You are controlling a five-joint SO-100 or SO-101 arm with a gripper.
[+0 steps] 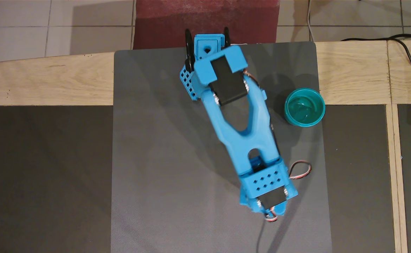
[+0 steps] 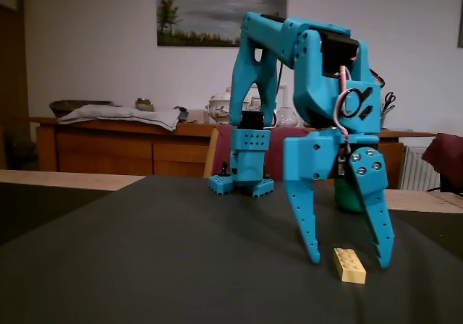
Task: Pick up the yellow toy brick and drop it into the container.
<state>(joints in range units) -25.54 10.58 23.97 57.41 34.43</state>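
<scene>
While the blue claw (image 2: 349, 259) hangs partly open and empty, the yellow toy brick (image 2: 349, 265) lies seemingly between its fingertips.

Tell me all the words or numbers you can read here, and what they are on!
There are none to read in either view.
The blue arm and its pincer: no letters or numbers show.
The yellow toy brick: its studs are too small and blurred to show any brand.
The teal cup: plain, no label.
The painting on the wall: a landscape, with no readable signature.
</scene>
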